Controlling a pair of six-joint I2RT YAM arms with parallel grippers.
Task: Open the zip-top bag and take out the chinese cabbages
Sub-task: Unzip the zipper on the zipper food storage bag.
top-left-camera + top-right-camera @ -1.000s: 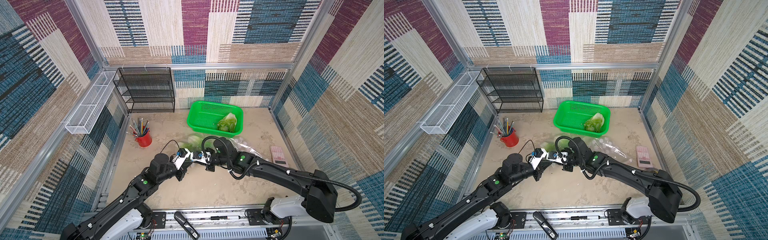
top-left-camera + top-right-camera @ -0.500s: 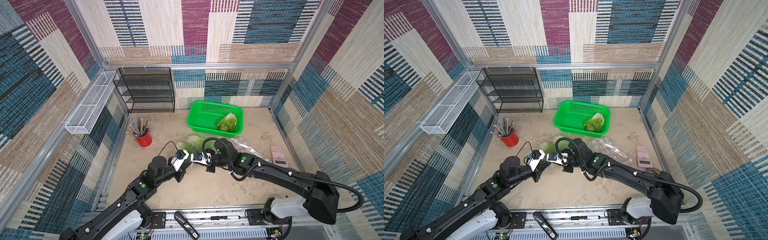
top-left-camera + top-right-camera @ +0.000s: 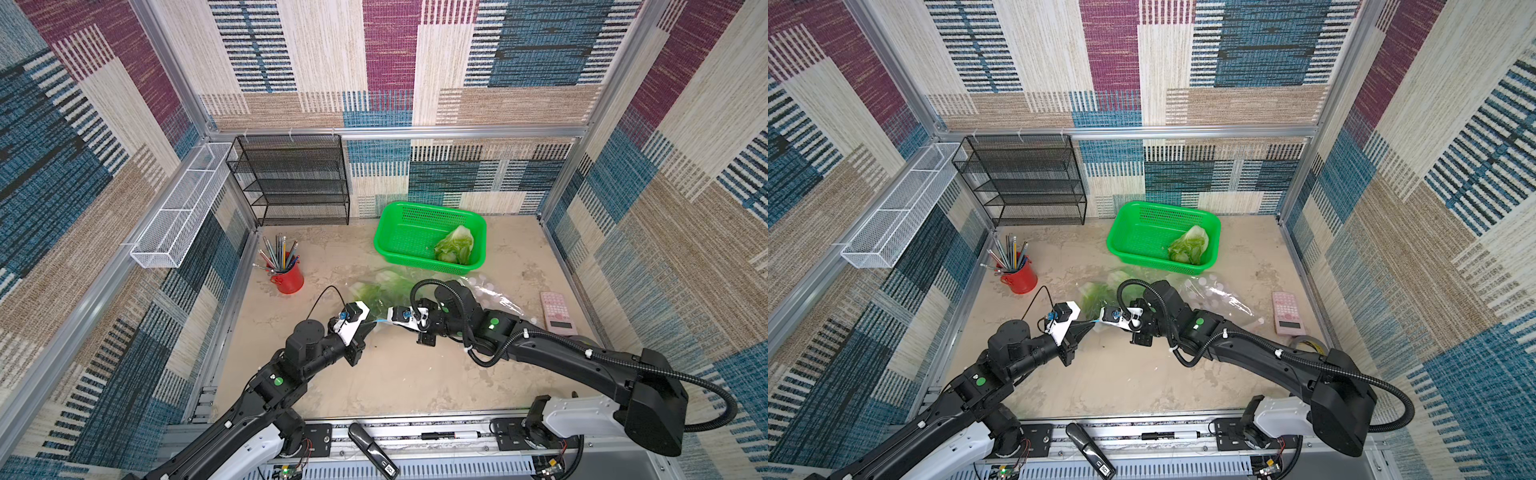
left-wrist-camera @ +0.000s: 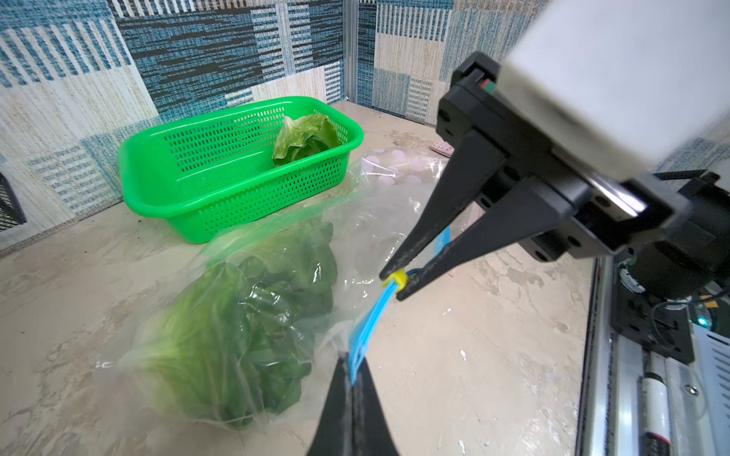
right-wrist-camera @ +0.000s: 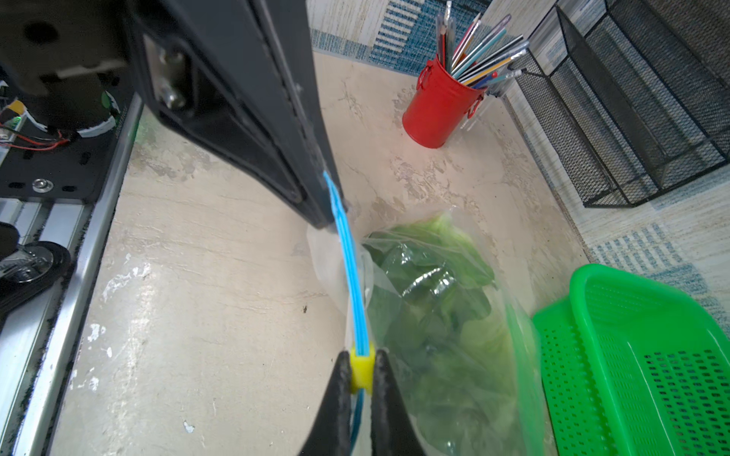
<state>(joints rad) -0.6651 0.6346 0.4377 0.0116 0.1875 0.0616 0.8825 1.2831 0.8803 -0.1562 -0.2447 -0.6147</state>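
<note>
- Currently, the chinese cabbages (image 4: 245, 316), green crinkled leafy heads, lie packed inside the clear zip-top plastic bag (image 4: 355, 237) on the beige stone-look table (image 4: 493, 355). The count through the film cannot be told.
- One further cabbage head (image 4: 304, 138) lies in the green perforated plastic basket (image 4: 130, 158), just beside the bag.
- The bag's blue zip track (image 4: 369, 319) is stretched taut between both grippers, raised off the table.
- The left gripper (image 4: 351, 361) is clamped on the track's end at the bag corner.
- The right gripper (image 5: 361, 355) is pinched closed on the small yellow plastic slider (image 5: 361, 373).
- Step in hand, by judgement: unzipping. Whether the span of track between the grippers is parted cannot be told.
- The next move calls for the left gripper to anchor its end while the right gripper draws the slider straight along the track line, without twisting. The mouth then needs spreading for cabbage removal.
</note>
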